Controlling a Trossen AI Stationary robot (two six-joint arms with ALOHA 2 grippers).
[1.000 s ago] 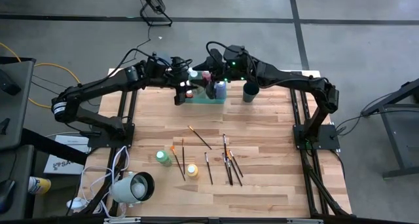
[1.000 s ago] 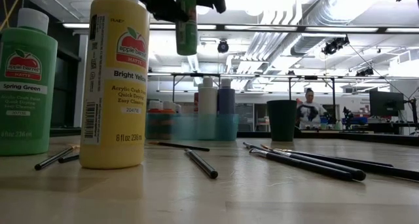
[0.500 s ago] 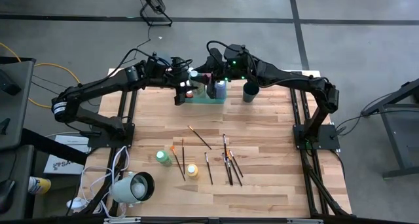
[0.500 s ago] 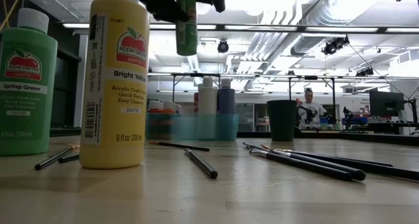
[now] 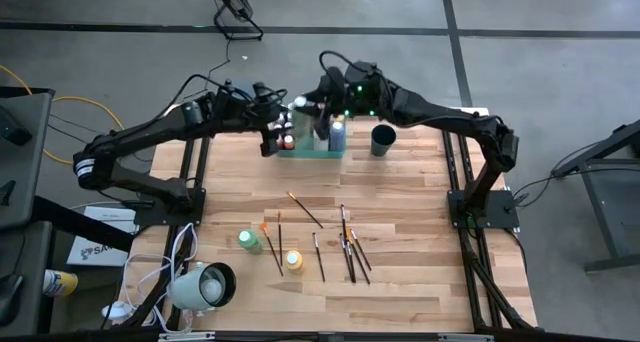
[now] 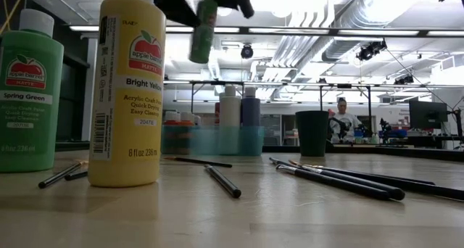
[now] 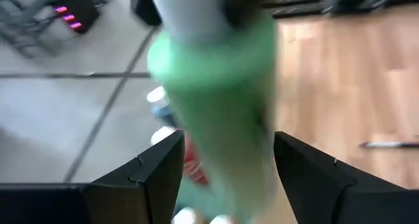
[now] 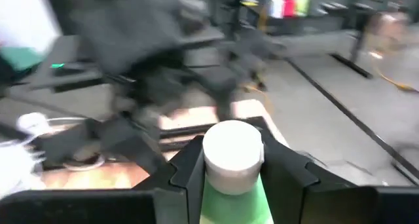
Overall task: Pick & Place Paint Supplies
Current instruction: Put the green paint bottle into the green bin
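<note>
1. Progress, as a judgement: several paint bottles already stand in the green tray [image 5: 312, 152] at the upper centre of the high view, among them a white-capped bottle [image 6: 230, 116] and a bluish one [image 6: 251, 116]; the sorting looks partly done.
2. Left on the table in the lower centre: a Spring Green bottle [image 5: 248, 240], a Bright Yellow bottle [image 5: 293, 260] and several paintbrushes [image 5: 349, 252], lying loose; the dark cup [image 5: 381, 140] stands just right of the tray.
3. The right gripper [image 8: 233, 178] is clamped on a green bottle with a white cap [image 8: 233, 152], held tilted in the air above the tray [image 6: 204, 30].
4. The left gripper [image 7: 226, 165] sits beside it at the tray's left end; its fingers [image 7: 154, 175] are spread, the green bottle between them; contact I cannot tell.
</note>
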